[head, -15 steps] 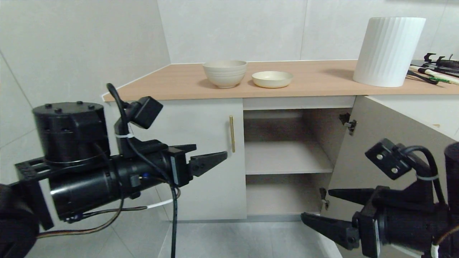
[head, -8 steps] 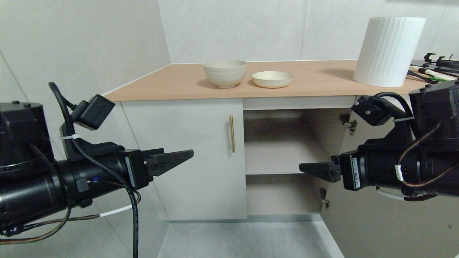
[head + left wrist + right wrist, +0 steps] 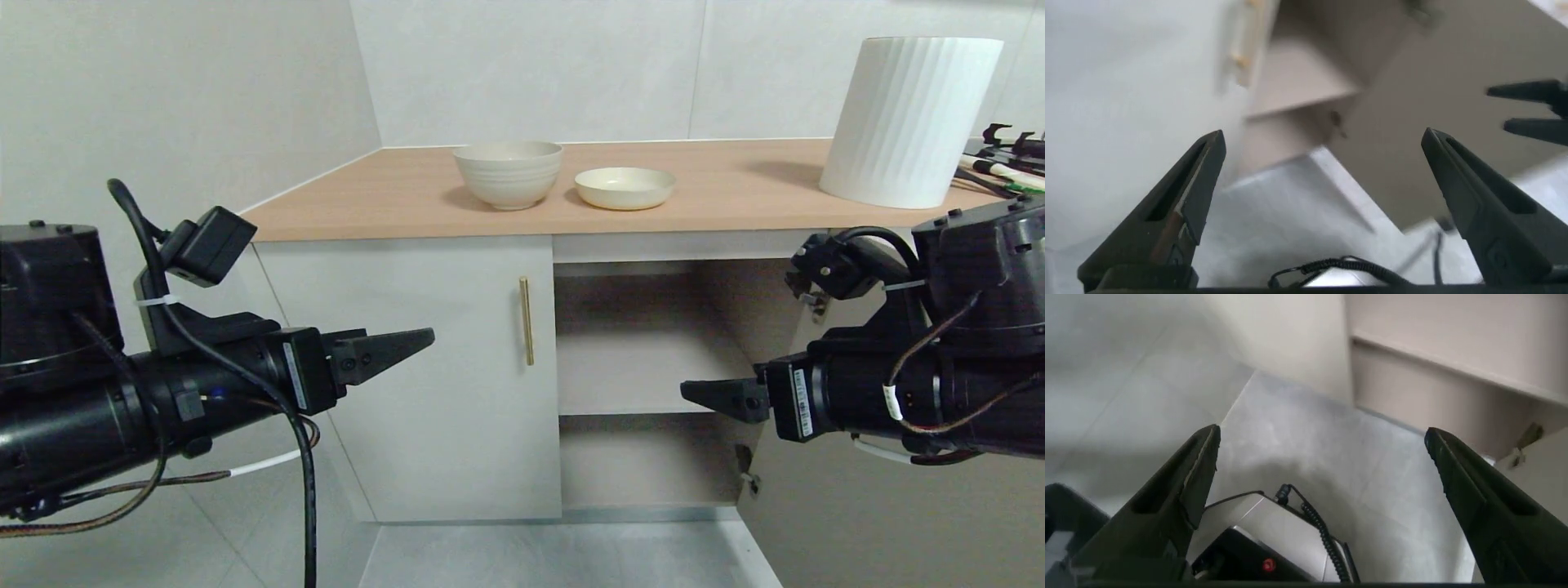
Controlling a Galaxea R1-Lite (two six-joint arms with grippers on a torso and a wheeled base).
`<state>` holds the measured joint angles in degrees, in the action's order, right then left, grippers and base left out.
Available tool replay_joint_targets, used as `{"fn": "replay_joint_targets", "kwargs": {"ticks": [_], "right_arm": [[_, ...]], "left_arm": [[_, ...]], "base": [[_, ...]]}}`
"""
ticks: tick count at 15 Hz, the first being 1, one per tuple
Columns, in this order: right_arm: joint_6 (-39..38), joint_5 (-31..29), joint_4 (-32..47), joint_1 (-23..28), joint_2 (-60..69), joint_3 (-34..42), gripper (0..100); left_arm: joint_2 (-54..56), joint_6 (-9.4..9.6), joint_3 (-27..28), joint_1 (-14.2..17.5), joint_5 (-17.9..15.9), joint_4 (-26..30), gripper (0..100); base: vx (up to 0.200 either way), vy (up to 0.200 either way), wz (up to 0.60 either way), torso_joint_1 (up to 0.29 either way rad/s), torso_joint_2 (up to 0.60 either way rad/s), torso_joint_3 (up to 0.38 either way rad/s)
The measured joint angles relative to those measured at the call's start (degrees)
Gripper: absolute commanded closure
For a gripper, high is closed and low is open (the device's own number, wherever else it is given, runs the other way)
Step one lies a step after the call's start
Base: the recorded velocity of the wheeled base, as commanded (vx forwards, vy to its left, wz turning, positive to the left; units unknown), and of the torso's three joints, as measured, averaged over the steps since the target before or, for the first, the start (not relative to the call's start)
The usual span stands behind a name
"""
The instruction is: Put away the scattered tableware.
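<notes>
The right gripper (image 3: pixel 694 392) is now up by the open cupboard (image 3: pixel 637 376); the left gripper (image 3: pixel 416 339) is farther left; both are wide open and empty; the bowl (image 3: pixel 507 173) and dish (image 3: pixel 624 187) wait on the far countertop (image 3: pixel 367 204), next to grab.

Wooden countertop (image 3: pixel 735 175), bowl (image 3: pixel 508 173), shallow dish (image 3: pixel 624 187), white ribbed cylinder (image 3: pixel 913 121)

A kitchen: tiled walls (image 3: pixel 522 65), wooden counter (image 3: pixel 735 175), base cupboard (image 3: pixel 424 376).

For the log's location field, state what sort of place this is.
Most likely a kitchen: a wooden countertop against tiled walls, a bowl and a shallow dish standing on it, and a cabinet underneath with one door open onto shelves.
</notes>
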<state>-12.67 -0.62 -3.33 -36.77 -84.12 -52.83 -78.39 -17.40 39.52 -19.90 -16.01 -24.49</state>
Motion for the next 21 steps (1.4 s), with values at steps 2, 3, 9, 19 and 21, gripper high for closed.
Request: {"fn": "replay_joint_targets", "kwargs": {"ticks": [2,3,9,19,21], "right_arm": [[0.09,0.02,-0.04,-0.09,0.05,0.28,0],[0.11,0.0,-0.01,-0.09,0.05,0.46,0],[2.29,0.13,-0.01,-0.13,0.35,1.46,0],[3.86,0.38,0.13,-2.54,3.41,2.67,0],[3.89,0.29,0.05,-2.51,3.44,2.71,0]], "left_arm": [[0.0,0.0,0.33,0.46,0.0,0.02,0],[0.05,0.0,0.39,0.61,0.02,0.06,0],[1.13,0.0,0.48,0.66,-0.11,0.09,0],[9.2,-0.09,3.56,0.11,-3.73,8.35,0],[8.96,-0.22,3.61,0.11,-3.69,6.97,0]], "base": [[0.2,0.0,0.0,0.007,0.0,0.002],[0.2,0.0,0.0,0.002,0.01,0.007],[0.133,0.0,0.0,0.001,0.0,0.004],[0.0,0.0,0.0,0.0,0.0,0.0],[0.0,0.0,0.0,0.034,-0.14,-0.1]]}}
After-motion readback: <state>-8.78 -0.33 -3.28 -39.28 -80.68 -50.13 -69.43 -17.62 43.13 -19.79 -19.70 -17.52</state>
